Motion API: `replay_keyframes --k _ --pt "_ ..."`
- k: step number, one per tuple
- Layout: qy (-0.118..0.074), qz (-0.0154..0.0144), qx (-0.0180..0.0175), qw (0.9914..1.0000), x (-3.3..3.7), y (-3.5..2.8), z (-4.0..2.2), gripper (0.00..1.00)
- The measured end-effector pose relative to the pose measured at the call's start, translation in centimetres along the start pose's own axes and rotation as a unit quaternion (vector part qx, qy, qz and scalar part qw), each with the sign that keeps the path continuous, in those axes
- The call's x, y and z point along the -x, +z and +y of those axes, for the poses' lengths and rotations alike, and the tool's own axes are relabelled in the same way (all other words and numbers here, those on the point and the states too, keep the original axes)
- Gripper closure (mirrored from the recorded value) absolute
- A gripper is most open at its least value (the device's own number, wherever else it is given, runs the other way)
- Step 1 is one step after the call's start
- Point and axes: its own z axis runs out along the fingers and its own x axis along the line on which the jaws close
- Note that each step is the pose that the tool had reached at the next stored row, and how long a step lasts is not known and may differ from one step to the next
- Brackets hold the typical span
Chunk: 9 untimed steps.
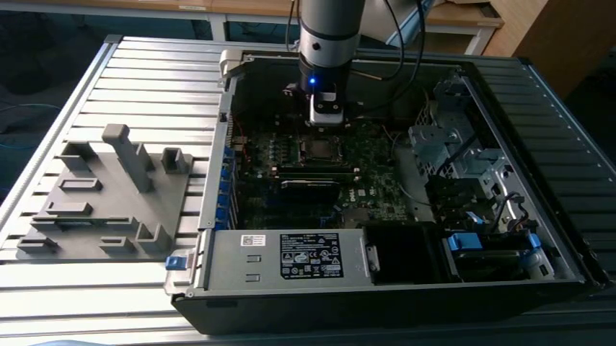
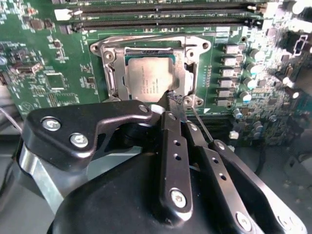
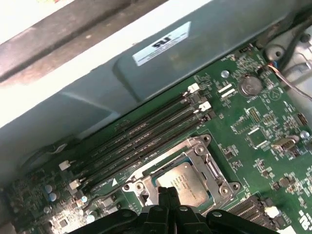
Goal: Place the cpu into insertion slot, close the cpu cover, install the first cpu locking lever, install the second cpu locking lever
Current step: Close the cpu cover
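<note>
**Exterior view.** A slatted metal table (image 1: 144, 72) carries an open computer case (image 1: 385, 306) and, toward the exterior view's left, a grey moulded fixture (image 1: 106, 194). Wooden furniture (image 1: 539, 29) stands behind the table. The arm reaches down into the case, with the gripper (image 1: 324, 119) just above the motherboard (image 1: 371, 169) and close to the cpu (image 1: 318, 149). A power supply (image 1: 288, 256) fills the near edge of the case.

**Second wrist view.** The cpu (image 2: 148, 80) lies flat in the insertion slot (image 2: 118, 78). The cpu cover (image 2: 108, 73) lies down around it. The gripper (image 2: 173, 101) is clenched, its tips pressed together at the socket's edge. A thin metal rod (image 2: 202, 126) runs just beside the fingers.

**First wrist view.** The memory slots (image 3: 146, 136) run between the cpu (image 3: 187, 183) and the case wall. A coin battery (image 3: 250, 85) sits well apart. The gripper (image 3: 168, 192) has its tips together at the chip's edge.
</note>
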Motion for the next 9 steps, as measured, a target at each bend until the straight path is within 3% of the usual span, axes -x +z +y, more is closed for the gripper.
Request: replay_keyframes --k 5,9 --pt "-0.031 0.0021 -0.0008 0.99951 0.0 0.11 0.0 0.89" --pt "-0.058 0.0038 -0.0016 0.99832 0.01 0.18 -0.01 0.89"
